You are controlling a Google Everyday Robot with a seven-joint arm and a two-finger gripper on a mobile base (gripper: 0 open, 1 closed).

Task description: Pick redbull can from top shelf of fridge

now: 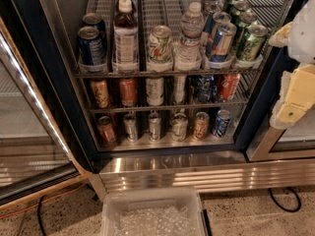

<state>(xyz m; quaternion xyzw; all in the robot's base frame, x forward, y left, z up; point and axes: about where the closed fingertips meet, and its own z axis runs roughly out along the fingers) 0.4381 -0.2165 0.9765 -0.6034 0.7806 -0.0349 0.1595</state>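
Note:
The fridge [54,90] stands open, its dark frame around wire racks. The redbull can [222,41], slim, blue and silver with a red mark, stands upright at the front of the second lane from the right on the top shelf [101,6]. Similar slim cans stand behind it in the same lane. Green cans [252,41] fill the lane to its right. My gripper [294,96], white and cream, is at the right edge of the view, outside the fridge, to the right of and below the redbull can. It holds nothing that I can see.
The top shelf also holds dark-blue cans [91,45], a juice bottle [126,38], a pale can [160,43] and a water bottle [189,33]. Lower racks [162,107] hold small cans. The glass door [29,132] hangs open left. A clear bin [152,213] sits on the floor.

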